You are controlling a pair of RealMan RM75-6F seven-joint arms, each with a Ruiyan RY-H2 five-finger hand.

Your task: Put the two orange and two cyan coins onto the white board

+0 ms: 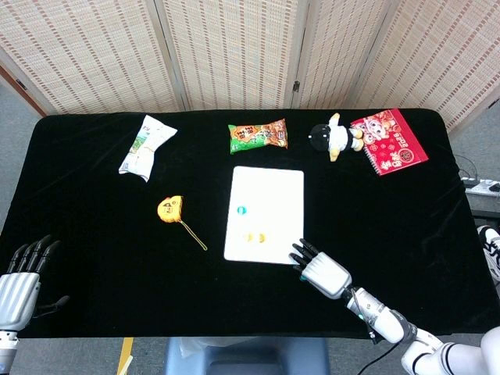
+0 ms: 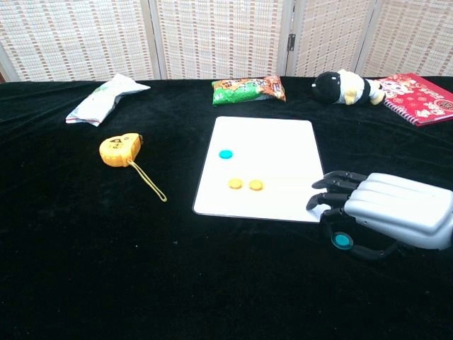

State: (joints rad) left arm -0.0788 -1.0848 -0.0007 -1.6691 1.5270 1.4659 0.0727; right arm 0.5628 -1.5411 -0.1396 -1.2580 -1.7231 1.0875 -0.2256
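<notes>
Right hand [image 2: 386, 216] part-closed around last cyan coin [image 2: 342, 241]; gonna pinch its edges w/ thumb+finger, then lift to white board [image 2: 276, 142].

A white crinkly snack bag [image 2: 106, 98] lies far left. A yellow tape measure [image 2: 120, 150] sits nearer. A green-and-orange snack packet [image 2: 249, 89], a black-and-white stuffed toy [image 2: 347, 88] and a red spiral notebook [image 2: 422, 88] line the back of the black table [image 2: 106, 255].

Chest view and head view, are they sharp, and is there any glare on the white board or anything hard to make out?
Chest view: sharp, evenly lit, white board bright but without glare; cyan coin under the right hand clear. Head view: also sharp, but coins look tiny and that coin is mostly hidden by the hand.
</notes>
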